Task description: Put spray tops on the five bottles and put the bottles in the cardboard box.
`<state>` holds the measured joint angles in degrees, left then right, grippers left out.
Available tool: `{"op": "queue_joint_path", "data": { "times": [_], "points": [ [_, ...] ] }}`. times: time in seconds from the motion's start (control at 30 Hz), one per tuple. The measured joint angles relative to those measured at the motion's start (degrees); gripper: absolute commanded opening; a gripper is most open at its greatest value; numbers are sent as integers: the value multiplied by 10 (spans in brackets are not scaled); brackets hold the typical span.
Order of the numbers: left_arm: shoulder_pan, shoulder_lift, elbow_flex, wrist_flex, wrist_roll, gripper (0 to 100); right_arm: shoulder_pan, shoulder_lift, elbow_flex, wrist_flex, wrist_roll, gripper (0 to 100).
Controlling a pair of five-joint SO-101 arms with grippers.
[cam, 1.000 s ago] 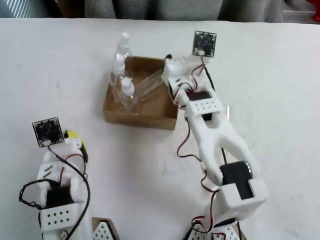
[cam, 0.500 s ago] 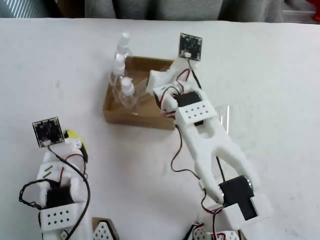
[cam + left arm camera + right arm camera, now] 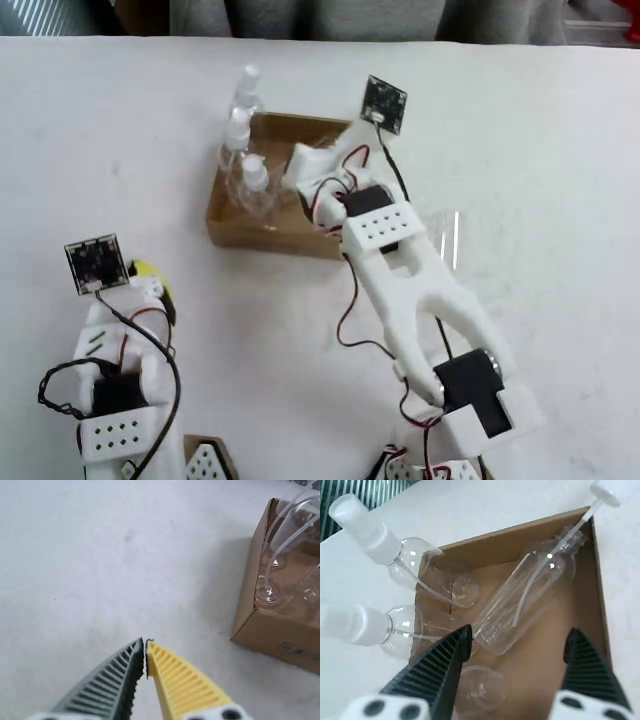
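Right gripper [image 3: 520,632] swung over cardboard box [image 3: 495,547] — bottle [image 3: 525,597] lies below parted jaws.

Clear bottles: four. Three upright: far bottle [image 3: 246,95], middle bottle [image 3: 236,140], near bottle [image 3: 256,190]. One lying bottle [image 3: 525,600].
White spray tops [image 3: 362,522]: four.
Cardboard box [image 3: 270,235]: one.
Robot arms: two, left arm [image 3: 115,400], right arm [image 3: 410,290].
Hands: two, left hand [image 3: 145,645], right hand [image 3: 519,632].

My gripper [image 3: 145,656] with grey and yellow jaws closed tip to tip above the white table [image 3: 100,565], cardboard box [image 3: 272,625] corner nearby holding clear bottles [image 3: 280,555]
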<state>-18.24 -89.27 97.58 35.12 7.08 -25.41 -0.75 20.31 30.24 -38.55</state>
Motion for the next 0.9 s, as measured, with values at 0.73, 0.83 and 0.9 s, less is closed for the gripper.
{"op": "queue_joint_path", "data": {
  "times": [0.73,0.83,0.9],
  "points": [
    [0,0,0,0,0,27,-3,129,-91,-8,-66,257],
    [0,0,0,0,0,27,-2,135,-99,-8,-67,257],
    [0,0,0,0,0,27,3,135,-99,-13,-67,257]
  ]
}}
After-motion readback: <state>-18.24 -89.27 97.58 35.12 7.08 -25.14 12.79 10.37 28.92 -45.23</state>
